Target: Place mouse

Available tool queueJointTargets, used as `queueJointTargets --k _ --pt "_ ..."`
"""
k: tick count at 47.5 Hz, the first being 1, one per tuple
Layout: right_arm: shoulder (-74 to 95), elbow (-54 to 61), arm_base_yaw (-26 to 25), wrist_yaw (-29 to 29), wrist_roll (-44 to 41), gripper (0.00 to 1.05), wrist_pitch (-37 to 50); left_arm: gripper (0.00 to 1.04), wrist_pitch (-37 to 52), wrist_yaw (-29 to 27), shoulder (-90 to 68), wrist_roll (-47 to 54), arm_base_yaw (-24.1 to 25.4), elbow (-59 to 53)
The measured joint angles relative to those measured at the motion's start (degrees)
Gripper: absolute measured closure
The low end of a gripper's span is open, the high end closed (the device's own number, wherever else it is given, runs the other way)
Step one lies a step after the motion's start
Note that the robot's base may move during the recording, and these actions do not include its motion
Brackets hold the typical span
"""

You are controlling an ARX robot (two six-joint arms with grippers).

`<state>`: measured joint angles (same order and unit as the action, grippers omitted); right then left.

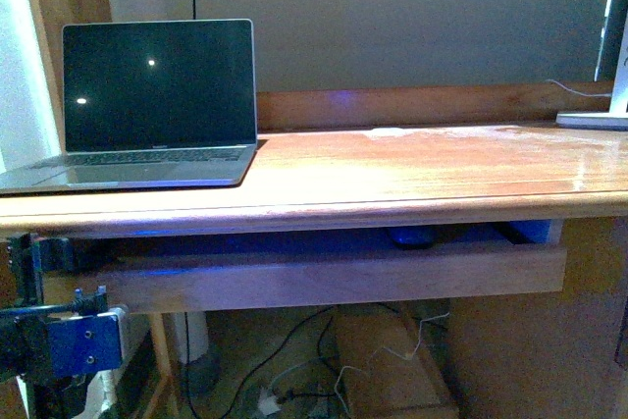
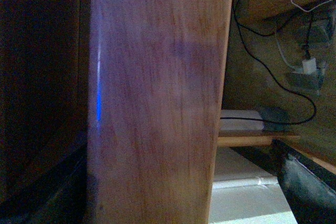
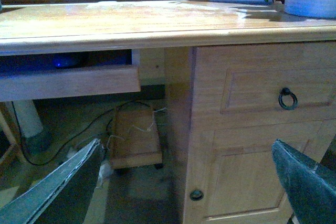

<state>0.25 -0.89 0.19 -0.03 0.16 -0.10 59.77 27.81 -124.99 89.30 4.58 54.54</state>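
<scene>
Mouse point(image 1: 412, 235) lies inside the pull-out tray point(image 1: 324, 280), so placing looks done; right gripper point(image 3: 186, 145) gapes wide and empty beyond the tray's right end, while left gripper point(image 1: 71, 338), by the tray's left end, can't be read.

The left arm point(image 1: 61, 339) sits low at about 8 o'clock in the front view, its dark links carrying a blue bracket point(image 1: 86, 342). The left claw point(image 2: 184, 203) shows one dark finger point(image 2: 307, 182) plainly and the other only murkily, with the jaws spread. The right claw point(image 3: 186, 182) gapes wide, its grey fingers point(image 3: 58, 192) far apart and gripping nothing.
</scene>
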Motion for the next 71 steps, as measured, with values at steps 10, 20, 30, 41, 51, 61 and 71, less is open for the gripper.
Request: queueJointTargets --k 10,20,30,41,51,61,71 --pt "0.0 0.0 0.0 0.0 0.0 0.07 0.0 0.08 0.9 -0.3 -2.6 2.3 -0.3 1.5" --pt "0.0 0.0 0.0 0.0 0.0 0.07 0.0 0.08 -14.3 -6.6 2.3 -1.7 -2.1 0.0" --pt "0.0 0.0 0.0 0.0 0.0 0.07 0.0 0.07 -26.6 -12.5 10.9 -9.8 -6.0 -5.5" --pt "0.0 0.0 0.0 0.0 0.0 0.07 0.0 0.07 -33.0 -10.7 20.1 -19.0 -11.7 -12.9" --pt "0.0 0.0 0.0 0.0 0.0 0.07 0.0 0.07 -41.1 -6.3 29.6 -29.4 -17.1 -18.1" --pt "0.0 0.0 0.0 0.0 0.0 0.07 0.0 0.07 -46.0 -0.7 38.5 -45.9 -21.2 -21.3" --pt "0.0 0.0 0.0 0.0 0.0 0.07 0.0 0.08 -44.2 -0.1 48.7 -75.4 -23.2 -22.6"
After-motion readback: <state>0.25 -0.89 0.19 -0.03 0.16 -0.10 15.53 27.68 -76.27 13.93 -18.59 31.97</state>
